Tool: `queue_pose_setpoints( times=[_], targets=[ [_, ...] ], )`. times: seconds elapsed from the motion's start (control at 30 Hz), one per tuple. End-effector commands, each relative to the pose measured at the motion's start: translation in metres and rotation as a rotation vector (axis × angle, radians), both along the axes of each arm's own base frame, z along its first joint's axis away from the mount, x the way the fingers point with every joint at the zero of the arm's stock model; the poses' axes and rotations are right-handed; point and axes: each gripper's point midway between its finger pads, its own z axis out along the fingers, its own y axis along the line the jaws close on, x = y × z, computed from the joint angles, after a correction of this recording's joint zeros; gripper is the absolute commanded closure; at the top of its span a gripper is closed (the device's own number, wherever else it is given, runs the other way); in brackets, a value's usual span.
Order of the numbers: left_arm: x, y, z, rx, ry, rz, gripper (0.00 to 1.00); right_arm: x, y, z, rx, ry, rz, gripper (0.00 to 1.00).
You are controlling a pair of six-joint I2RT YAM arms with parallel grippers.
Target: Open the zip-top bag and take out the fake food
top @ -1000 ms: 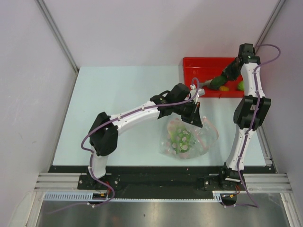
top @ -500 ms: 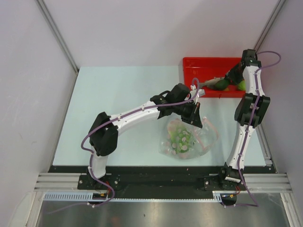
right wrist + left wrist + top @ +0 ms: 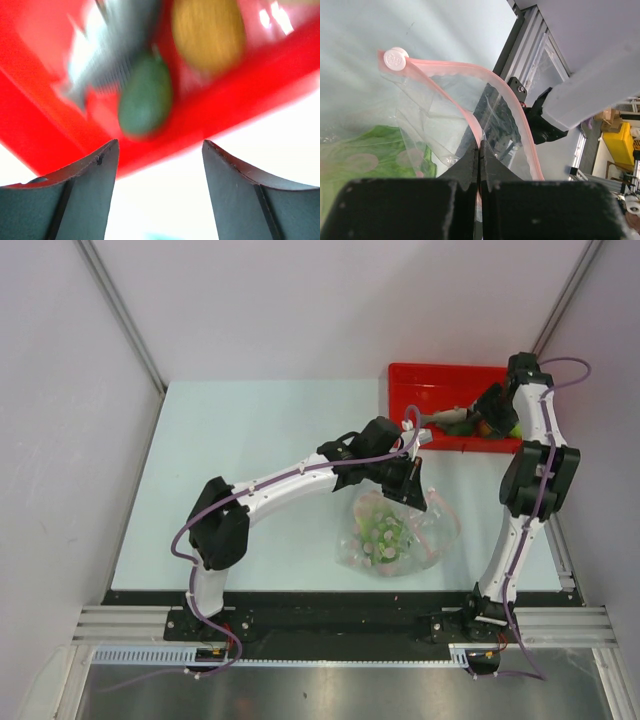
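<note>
The clear zip-top bag [image 3: 400, 535] lies on the table in front of the arms, its mouth gaping. Green leafy fake food [image 3: 384, 532] shows through the plastic. My left gripper [image 3: 410, 492] is shut on the bag's upper rim. In the left wrist view the left gripper [image 3: 480, 149] pinches the pink zip strip [image 3: 470, 117], with the leafy green piece [image 3: 365, 150] inside the bag. My right gripper [image 3: 160, 145] stands open and empty just above the red tray [image 3: 250, 85]. A grey fish [image 3: 105, 55], a dark green oval piece [image 3: 145, 97] and an orange round fruit [image 3: 207, 30] lie in the tray.
The red tray [image 3: 400, 375] stands at the back right corner of the table. My right gripper [image 3: 487, 408] hangs over its right half, beside a light green fruit [image 3: 513, 427]. The bag's white slider [image 3: 395, 57] sits at one end of the zip strip.
My right gripper has opened and let go of the dark green piece, which now lies in the tray. The right wrist shifted down and toward the front. The left arm and the bag have not moved.
</note>
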Motion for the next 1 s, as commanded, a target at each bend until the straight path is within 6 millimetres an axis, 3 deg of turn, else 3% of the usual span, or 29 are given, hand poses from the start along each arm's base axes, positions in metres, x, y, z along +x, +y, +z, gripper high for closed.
queue_pose_setpoints(
  times=[0.0, 0.03, 0.1, 0.13, 0.17, 0.23, 0.27, 0.37, 0.4, 0.6, 0.77, 0.83, 0.97],
  targets=[
    [-0.001, 0.003, 0.041, -0.069, -0.053, 0.003, 1.00, -0.063, 0.030, 0.049, -0.027, -0.015, 0.073, 0.28],
    [-0.001, 0.004, 0.040, -0.066, -0.051, 0.003, 1.00, -0.074, 0.036, 0.071, -0.035, -0.062, 0.083, 0.28],
    [0.000, 0.003, 0.041, -0.068, -0.051, 0.006, 1.00, -0.092, 0.049, 0.075, -0.030, -0.079, 0.111, 0.28],
    [0.000, 0.004, 0.040, -0.066, -0.050, 0.006, 1.00, -0.111, 0.055, 0.059, -0.024, -0.034, 0.129, 0.28],
    [0.001, 0.003, 0.041, -0.068, -0.053, 0.008, 1.00, -0.122, 0.066, 0.079, -0.032, -0.090, 0.159, 0.28],
    [0.002, 0.002, 0.043, -0.070, -0.054, 0.012, 1.00, -0.148, 0.078, 0.072, -0.054, -0.057, 0.204, 0.28],
    [0.002, 0.002, 0.041, -0.068, -0.051, 0.013, 1.00, -0.164, 0.083, 0.083, -0.078, -0.065, 0.220, 0.28],
    [0.003, 0.003, 0.041, -0.064, -0.053, 0.023, 1.00, -0.202, 0.109, 0.083, -0.107, -0.039, 0.307, 0.28],
    [0.003, 0.003, 0.040, -0.063, -0.050, 0.025, 1.00, -0.215, 0.118, 0.099, -0.113, -0.094, 0.337, 0.28],
    [0.002, 0.006, 0.048, -0.079, -0.055, 0.045, 1.00, -0.279, 0.132, 0.110, -0.042, -0.138, 0.389, 0.35],
    [0.004, 0.004, 0.049, -0.086, -0.046, 0.060, 1.00, -0.306, 0.157, 0.113, 0.087, -0.234, 0.453, 0.49],
    [0.003, 0.002, 0.050, -0.092, -0.039, 0.060, 1.00, -0.313, 0.163, 0.106, 0.127, -0.252, 0.457, 0.57],
    [0.001, 0.001, 0.056, -0.101, -0.040, 0.066, 1.00, -0.318, 0.173, 0.086, 0.194, -0.229, 0.457, 0.62]
  ],
)
